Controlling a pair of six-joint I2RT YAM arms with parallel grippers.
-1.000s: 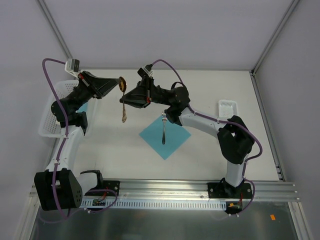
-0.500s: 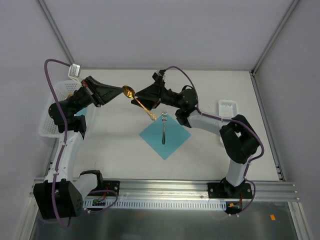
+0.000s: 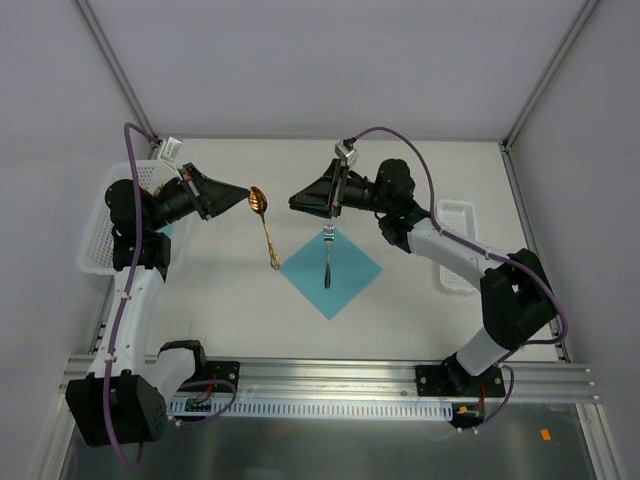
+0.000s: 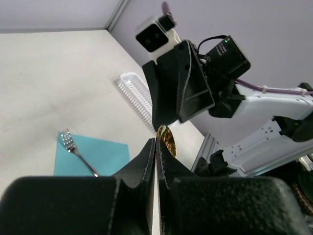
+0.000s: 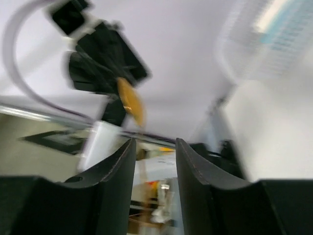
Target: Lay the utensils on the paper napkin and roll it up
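Presently I see the left jaws clamped on the spoon [image 3: 266,230] — right jaws parted, empty; fork [image 3: 326,262] lies on the napkin [image 3: 350,272].

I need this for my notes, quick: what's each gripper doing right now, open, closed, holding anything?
Left gripper: closed, holding the spoon at its bowl end.
Right gripper: open, holding nothing.

I've got a white slotted basket [image 3: 95,245] at the left edge of the white table [image 3: 230,300]. There's a smaller white slotted tray [image 3: 456,212] near the right edge, well apart from it. Silver slotted rail [image 3: 330,378] along the near edge, small orange tag [image 3: 545,435] on the grey panel [image 3: 300,450] below.
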